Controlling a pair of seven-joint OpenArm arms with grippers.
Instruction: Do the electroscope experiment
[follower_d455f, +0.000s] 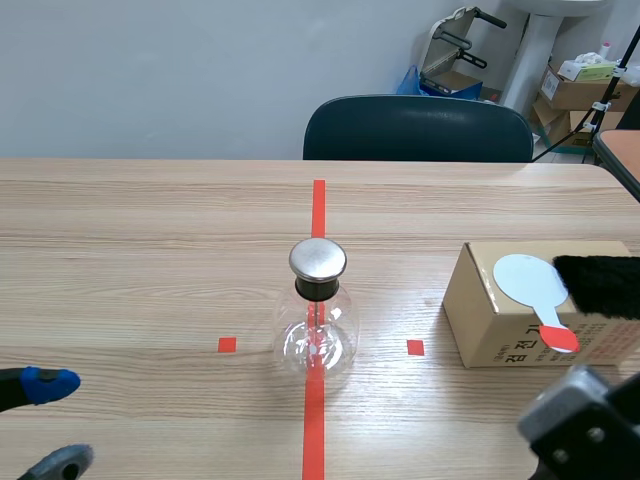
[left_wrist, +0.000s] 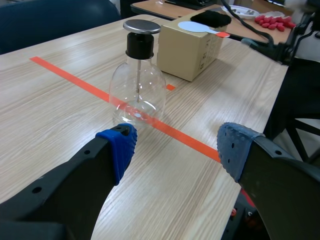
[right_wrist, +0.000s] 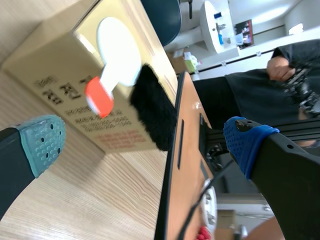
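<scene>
While pale-grained — table (follower_d455f: 150, 250) under electroscope (follower_d455f: 316, 320), chair (follower_d455f: 420, 128) beyond

Pretty sure I'm parked in an office-type lab room: long pale wood-grain table (follower_d455f: 150, 250) with orange-red tape marks (follower_d455f: 318, 205), dark teal padded chair (follower_d455f: 418, 128) across from me, plain pale wall (follower_d455f: 150, 70), brown cardboard boxes (follower_d455f: 575, 95) piled in the corner.

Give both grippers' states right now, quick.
Left gripper: open, holding nothing, flask ahead of it.
Right gripper: open, holding nothing, box ahead of it.
</scene>
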